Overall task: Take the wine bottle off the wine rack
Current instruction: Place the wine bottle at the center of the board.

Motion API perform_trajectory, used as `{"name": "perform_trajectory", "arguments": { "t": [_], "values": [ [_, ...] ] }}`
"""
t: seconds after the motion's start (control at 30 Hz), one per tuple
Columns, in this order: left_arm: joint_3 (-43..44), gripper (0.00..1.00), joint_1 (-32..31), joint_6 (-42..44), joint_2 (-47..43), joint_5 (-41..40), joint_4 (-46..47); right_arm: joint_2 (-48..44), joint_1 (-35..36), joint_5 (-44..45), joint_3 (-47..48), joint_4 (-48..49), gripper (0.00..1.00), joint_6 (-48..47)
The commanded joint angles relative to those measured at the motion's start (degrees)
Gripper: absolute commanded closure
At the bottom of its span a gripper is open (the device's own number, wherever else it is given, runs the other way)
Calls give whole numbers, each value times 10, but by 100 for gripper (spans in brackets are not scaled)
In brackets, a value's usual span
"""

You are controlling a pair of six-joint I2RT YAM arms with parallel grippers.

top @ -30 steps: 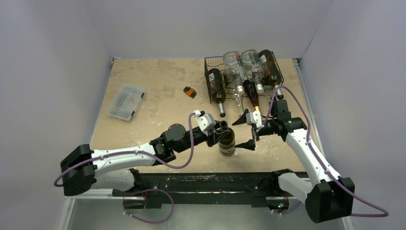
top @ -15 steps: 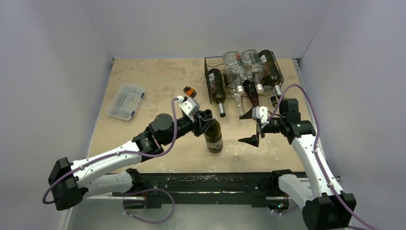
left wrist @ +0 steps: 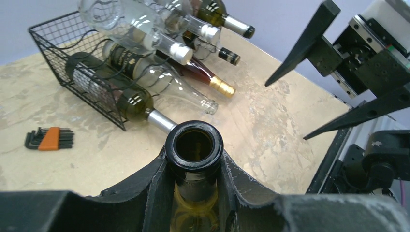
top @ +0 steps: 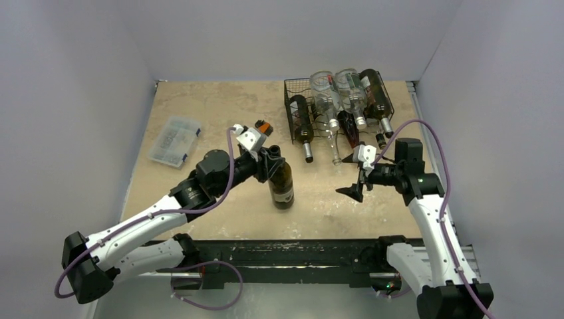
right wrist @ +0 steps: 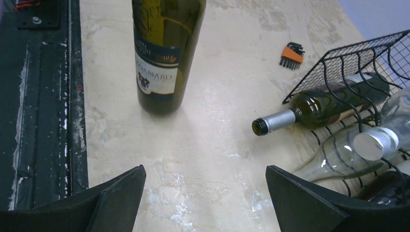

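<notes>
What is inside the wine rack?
The wine rack holds several bottles lying on their sides: a dark green bottle at its left, clear bottles on top, a gold-capped bottle lower. The pile covers the rack's back, so the count is unsure.

1. The wine bottle is dark olive glass, glossy, with a matt paper label.
2. The wine rack is thin black wire with a smooth satin coat.
3. The clear bottles are shiny glass; one dark neck wears gold foil.
4. The left gripper has matt black, grainy fingers, likely printed plastic.
5. The table is matt, mottled beige board with pale scuffs.
6. The box is clear plastic.
</notes>
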Motion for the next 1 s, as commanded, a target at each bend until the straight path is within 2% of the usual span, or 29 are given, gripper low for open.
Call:
{"name": "perform_trajectory", "arguments": {
  "t": [0.0,0.5,0.97],
  "values": [
    [57,100,30,-15,-29,0,50,-6,-5,41,-12,24,1,17],
    [88,100,151,-47,-7,32,7,-14,-6,73,-32,40,1,14],
    [180,100,280,-34,98,65,14,-4,-7,86,-33,37,1,7]
  ]
}}
